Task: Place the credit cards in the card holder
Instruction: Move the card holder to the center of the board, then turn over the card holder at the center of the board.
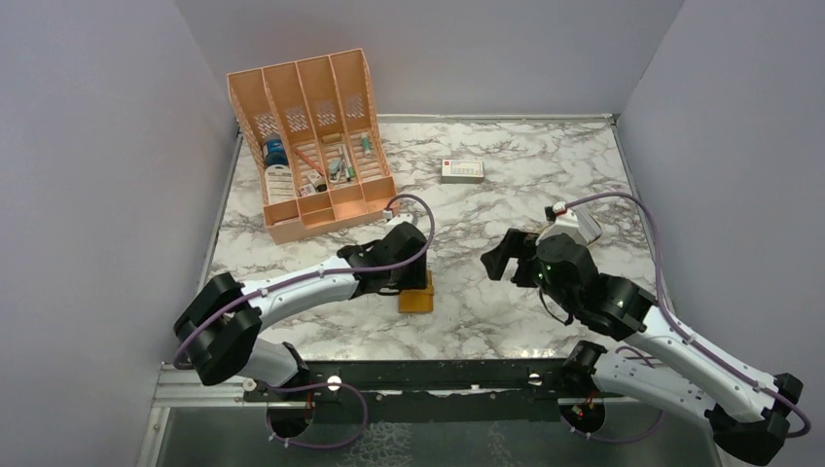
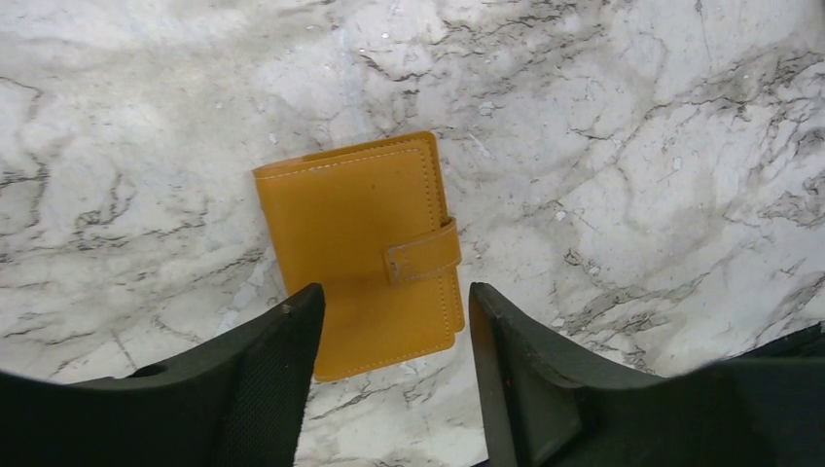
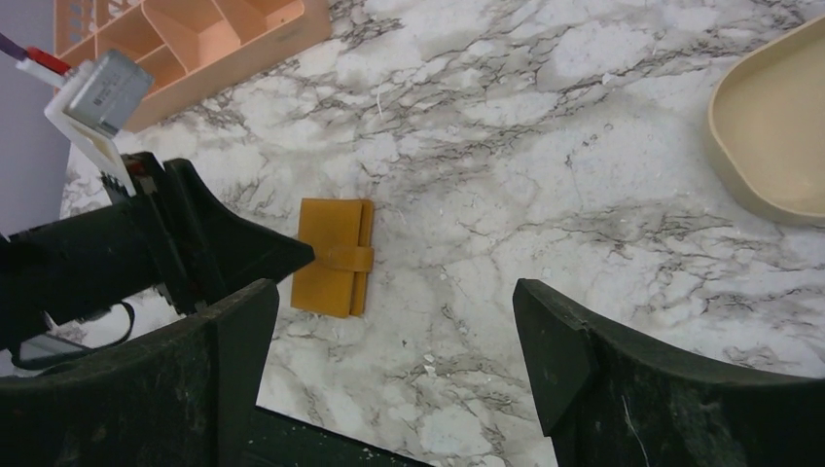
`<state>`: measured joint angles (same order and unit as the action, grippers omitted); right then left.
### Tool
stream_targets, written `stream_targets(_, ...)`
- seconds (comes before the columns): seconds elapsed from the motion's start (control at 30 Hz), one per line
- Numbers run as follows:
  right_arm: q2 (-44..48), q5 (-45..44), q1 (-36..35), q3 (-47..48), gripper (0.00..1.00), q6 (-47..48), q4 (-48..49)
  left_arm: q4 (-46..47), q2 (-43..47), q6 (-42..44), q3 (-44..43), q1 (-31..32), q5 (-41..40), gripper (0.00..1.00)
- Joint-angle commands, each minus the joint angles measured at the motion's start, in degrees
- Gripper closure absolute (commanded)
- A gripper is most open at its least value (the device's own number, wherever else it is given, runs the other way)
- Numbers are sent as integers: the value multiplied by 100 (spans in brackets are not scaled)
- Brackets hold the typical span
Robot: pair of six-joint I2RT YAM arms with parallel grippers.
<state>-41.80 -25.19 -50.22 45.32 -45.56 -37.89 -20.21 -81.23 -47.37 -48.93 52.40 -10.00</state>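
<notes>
Left gripper [image 2: 394, 302] looms at the bottom of its wrist frame, jaws parted and grasping nothing, poised just over the card holder [image 2: 355, 253]. That wallet lies flat on the marble table [image 2: 632, 146], mid-frame, strap fastened and shut. Right gripper [image 3: 394, 292] gapes wide, empty, with the tan dish [image 3: 769, 126] at the upper right of its frame. I see no credit cards anywhere — so I judge the task barely begun: opening the holder, finding the cards and slotting them in are all left to do.
</notes>
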Motion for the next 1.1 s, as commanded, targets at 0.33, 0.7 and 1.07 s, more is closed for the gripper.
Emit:
stream_targets(0.33,-561,2005,-40,-948,57,-505,1753,975,469,185,1182,-1005,1826,62)
stream_targets(0.7,-2041,3184,-33,-1709,63,-1232,3739,1127,244,299,1366,-1108,2044,75)
stream_targets(1.07,-3505,3417,-37,-1531,52,-1313,4518,1256,237,214,1602,-1108,2099,79)
